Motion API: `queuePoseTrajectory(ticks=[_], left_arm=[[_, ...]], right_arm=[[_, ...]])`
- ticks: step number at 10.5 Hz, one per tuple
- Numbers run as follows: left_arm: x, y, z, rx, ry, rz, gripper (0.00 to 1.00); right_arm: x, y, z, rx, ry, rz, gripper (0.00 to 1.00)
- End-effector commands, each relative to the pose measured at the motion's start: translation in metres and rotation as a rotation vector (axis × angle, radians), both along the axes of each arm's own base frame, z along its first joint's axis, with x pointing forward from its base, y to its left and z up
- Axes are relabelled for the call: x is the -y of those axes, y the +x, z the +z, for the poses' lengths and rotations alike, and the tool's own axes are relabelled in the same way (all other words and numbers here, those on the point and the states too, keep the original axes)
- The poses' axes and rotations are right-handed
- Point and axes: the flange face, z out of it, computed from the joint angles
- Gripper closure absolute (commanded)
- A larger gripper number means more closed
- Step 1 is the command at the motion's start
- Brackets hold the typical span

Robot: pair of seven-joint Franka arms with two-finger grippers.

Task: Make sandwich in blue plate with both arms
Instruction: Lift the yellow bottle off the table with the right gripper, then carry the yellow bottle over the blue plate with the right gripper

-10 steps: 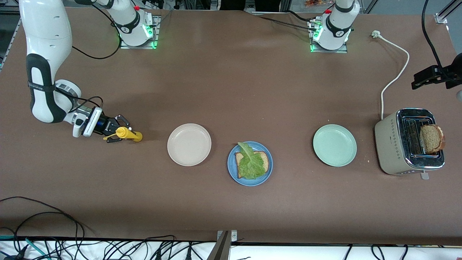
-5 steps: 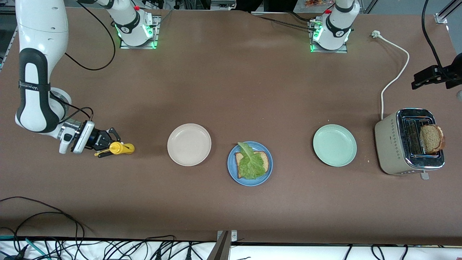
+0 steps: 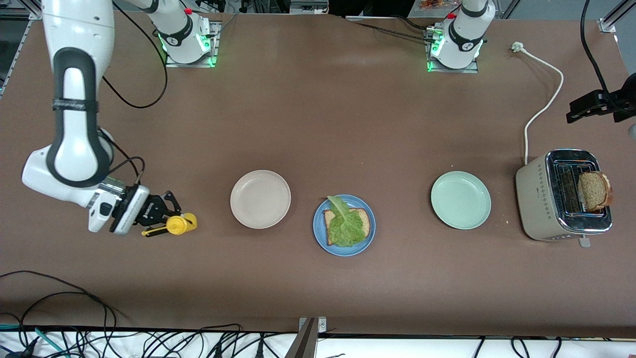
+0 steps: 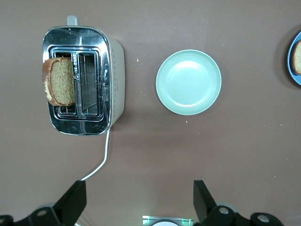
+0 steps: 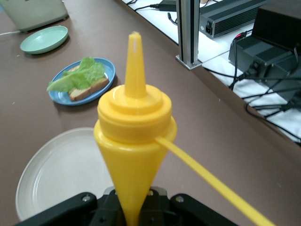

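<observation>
Front view, right pincer point(image 3: 166, 219) gripping mustard bottle point(image 3: 180, 223)

A brown table top point(image 3: 318, 124) fills nearly the whole frame under even, soft light. Along the bottom edge runs a white strip point(image 3: 397, 348) strewn with black cables point(image 3: 74, 318), and a metal post point(image 3: 308, 338) rises at bottom centre. A black clamp point(image 3: 596, 107) juts in at the right edge.
</observation>
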Motion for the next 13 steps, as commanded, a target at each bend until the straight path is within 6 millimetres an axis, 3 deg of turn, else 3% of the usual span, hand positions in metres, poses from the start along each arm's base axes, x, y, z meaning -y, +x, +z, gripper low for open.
queuePoseTrajectory(ticks=[1, 3, 6, 8, 11, 13], left_arm=[[0.006, -0.002, 0.006, 0.003, -0.02, 0.001, 0.0], [0.029, -0.001, 0.007, 0.004, -0.021, -0.037, 0.0], [0.018, -0.001, 0.007, 0.004, -0.02, -0.018, 0.0], [0.018, -0.001, 0.007, 0.004, -0.02, -0.018, 0.0], [0.023, -0.001, 0.007, 0.004, -0.021, -0.027, 0.0], [0.027, -0.001, 0.008, 0.006, -0.021, -0.033, 0.0]], right_arm=[[-0.072, 0.009, 0.035, 0.044, -0.175, -0.083, 0.93], [-0.14, 0.0, 0.048, 0.133, -0.284, -0.169, 0.93], [-0.235, -0.025, 0.018, 0.265, -0.447, -0.245, 0.93], [-0.264, -0.041, -0.012, 0.295, -0.508, -0.195, 0.93], [-0.279, -0.048, -0.058, 0.392, -0.66, -0.088, 0.92], [-0.285, -0.051, -0.075, 0.474, -0.757, -0.013, 0.92]])
